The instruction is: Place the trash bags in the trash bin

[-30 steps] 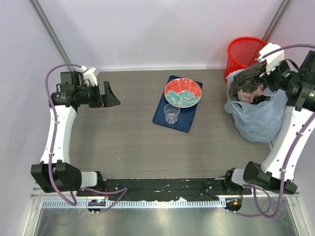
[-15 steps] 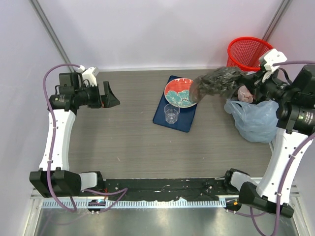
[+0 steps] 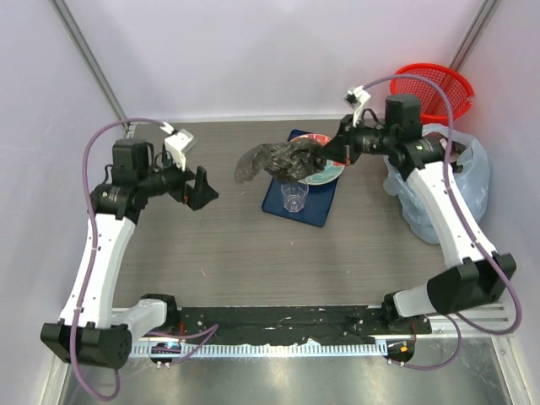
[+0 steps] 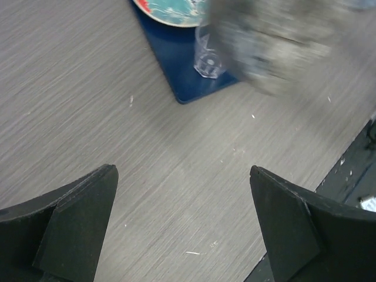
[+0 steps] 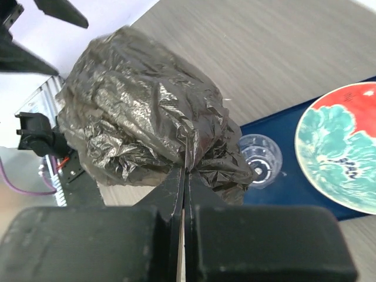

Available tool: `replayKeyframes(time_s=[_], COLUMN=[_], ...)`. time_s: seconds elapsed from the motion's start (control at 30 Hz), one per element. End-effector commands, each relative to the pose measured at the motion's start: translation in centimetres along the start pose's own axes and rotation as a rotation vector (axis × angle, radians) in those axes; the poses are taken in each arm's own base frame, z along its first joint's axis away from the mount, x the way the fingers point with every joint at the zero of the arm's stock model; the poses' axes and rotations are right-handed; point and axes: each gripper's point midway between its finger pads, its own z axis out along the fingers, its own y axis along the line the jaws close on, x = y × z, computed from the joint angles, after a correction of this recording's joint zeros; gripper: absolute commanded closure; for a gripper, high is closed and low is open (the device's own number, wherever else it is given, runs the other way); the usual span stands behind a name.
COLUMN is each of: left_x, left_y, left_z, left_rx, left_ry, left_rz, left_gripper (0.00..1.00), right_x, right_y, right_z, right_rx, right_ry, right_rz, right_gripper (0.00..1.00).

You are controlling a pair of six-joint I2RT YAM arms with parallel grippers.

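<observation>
My right gripper (image 3: 324,154) is shut on the dark grey-brown crinkly trash bag (image 3: 270,159) and holds it in the air above the blue mat, left of the plate. In the right wrist view the bag (image 5: 147,117) bunches out from my closed gripper (image 5: 184,170). In the left wrist view the bag (image 4: 276,41) shows blurred at the top right. The red mesh trash bin (image 3: 439,89) stands at the back right corner, behind the right arm. My left gripper (image 3: 201,187) is open and empty over the table's left part, also seen open in its wrist view (image 4: 182,176).
A blue mat (image 3: 304,186) in the middle carries a red-and-teal plate (image 3: 325,164) and a clear plastic cup (image 3: 294,197). A pale blue plastic bag (image 3: 443,198) with pinkish contents sits at the right, in front of the bin.
My right gripper has swung left from beside the bin, carrying the dark bag out over the mat. My left gripper has moved slightly right and nearer.
</observation>
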Motion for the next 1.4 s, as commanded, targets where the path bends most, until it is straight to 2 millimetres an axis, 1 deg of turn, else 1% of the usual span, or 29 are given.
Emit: replayKeyframes(time_s=[0.0, 0.03, 0.07, 0.1, 0.13, 0.17, 0.2, 0.23, 0.27, 0.33, 0.37, 0.43, 0.5, 0.53, 0.63, 0.67, 0.7, 0.73, 0.8, 0.83, 0.9, 0.93, 1.0, 1.03, 1.1, 1.17, 1.23, 1.3, 1.37], left_x=[-1.7, -0.9, -1.8, -1.9, -1.8, -2.6, -2.7, -2.6, -3.4, -3.4, -4.2, -4.7, -5.1, -5.4, -5.9, -6.0, -5.9, -6.1, -6.2, -5.4, -5.3, -4.3, -4.1, -3.4, -3.3, -2.3, -2.3, -2.7, -3.2], left_y=[-3.6, -3.9, -4.1, -4.7, -4.8, -4.6, -4.7, -4.4, -4.1, -3.0, -2.7, -1.8, -1.3, -0.8, -0.7, -0.8, -0.9, -1.2, -1.3, -1.3, -1.2, -1.1, -0.5, -0.3, -0.1, -0.2, 0.0, 0.6, 0.6], left_z=[0.0, 0.5, 0.4, 0.7, 1.0, 1.1, 1.4, 1.8, 2.0, 2.7, 2.8, 3.2, 3.5, 3.4, 2.8, 2.3, 2.1, 1.2, 0.3, 0.2, -0.4, -0.4, -0.4, -0.3, 0.2, 1.1, 1.5, 2.2, 2.4], left_rx=[0.105, 0.117, 0.096, 0.111, 0.109, 0.081, 0.076, 0.061, 0.035, -0.013, -0.033, -0.072, -0.096, -0.122, -0.151, -0.155, -0.152, -0.151, -0.132, -0.116, -0.097, -0.083, -0.084, -0.076, -0.057, -0.008, 0.003, -0.005, 0.003], left_ry=[-0.152, -0.148, -0.193, -0.204, -0.212, -0.241, -0.247, -0.249, -0.283, -0.287, -0.317, -0.329, -0.327, -0.329, -0.344, -0.355, -0.361, -0.38, -0.383, -0.353, -0.334, -0.293, -0.263, -0.231, -0.208, -0.168, -0.172, -0.173, -0.174], left_rz=[0.339, 0.362, 0.419, 0.449, 0.462, 0.485, 0.493, 0.494, 0.512, 0.515, 0.533, 0.56, 0.575, 0.588, 0.595, 0.604, 0.605, 0.612, 0.596, 0.578, 0.587, 0.578, 0.598, 0.594, 0.626, 0.654, 0.688, 0.687, 0.684], left_gripper=[0.0, 0.0, 0.0, 0.0, 0.0, 0.0, 0.0, 0.0, 0.0, 0.0, 0.0, 0.0, 0.04, 0.08, 0.17, 0.18, 0.18, 0.16, 0.13, 0.1, 0.09, 0.07, 0.05, 0.05, 0.04, 0.03, 0.0, 0.0, 0.0], right_x=[-2.4, -1.9, -1.8, -1.6, -1.2, -1.3, -1.1, -1.0, -0.6, 0.1, 0.7, 1.3, 2.0, 2.0, 2.7, 3.1, 3.2, 3.4, 4.0, 4.2, 4.7, 4.8, 5.1, 5.3, 5.3, 5.0, 5.0, 5.4, 5.9], right_y=[2.5, 2.4, 2.5, 2.9, 2.8, 3.0, 3.2, 4.0, 4.1, 5.1, 5.0, 5.5, 5.5, 5.5, 5.5, 5.6, 5.7, 5.8, 6.0, 6.1, 6.0, 5.9, 6.0, 6.0, 6.2, 6.4, 6.7, 6.6, 6.8], right_z=[1.6, 2.4, 2.9, 3.6, 4.3, 4.7, 5.1, 5.6, 6.2, 6.8, 7.0, 7.4, 7.9, 8.1, 8.5, 8.6, 8.5, 8.5, 8.5, 8.4, 8.3, 8.3, 8.2, 8.2, 8.2, 8.1, 8.1, 8.2, 8.0], right_rx=[-0.074, -0.085, -0.089, -0.105, -0.109, -0.118, -0.132, -0.153, -0.166, -0.19, -0.19, -0.208, -0.223, -0.228, -0.255, -0.259, -0.265, -0.268, -0.282, -0.28, -0.278, -0.279, -0.284, -0.294, -0.303, -0.32, -0.334, -0.34, -0.345], right_ry=[-0.022, -0.002, 0.004, 0.015, 0.031, 0.035, 0.046, 0.057, 0.073, 0.102, 0.116, 0.135, 0.158, 0.161, 0.182, 0.192, 0.195, 0.199, 0.211, 0.212, 0.222, 0.224, 0.234, 0.238, 0.243, 0.24, 0.246, 0.259, 0.282], right_rz=[-0.003, 0.01, 0.009, 0.006, 0.014, 0.014, -0.008, -0.022, -0.039, -0.055, -0.067, -0.069, -0.048, -0.037, 0.003, 0.018, 0.036, 0.049, 0.074, 0.073, 0.07, 0.062, 0.069, 0.065, 0.066, 0.054, 0.06, 0.045, 0.02], right_gripper=[0.99, 0.99, 0.99, 0.99, 0.99, 0.99, 0.99, 0.99, 0.99, 0.99, 0.99, 0.99, 0.99, 0.99, 0.99, 0.99, 0.99, 0.99, 0.99, 0.99, 0.99, 0.99, 0.99, 0.99, 0.99, 0.99, 0.99, 0.99, 0.99])
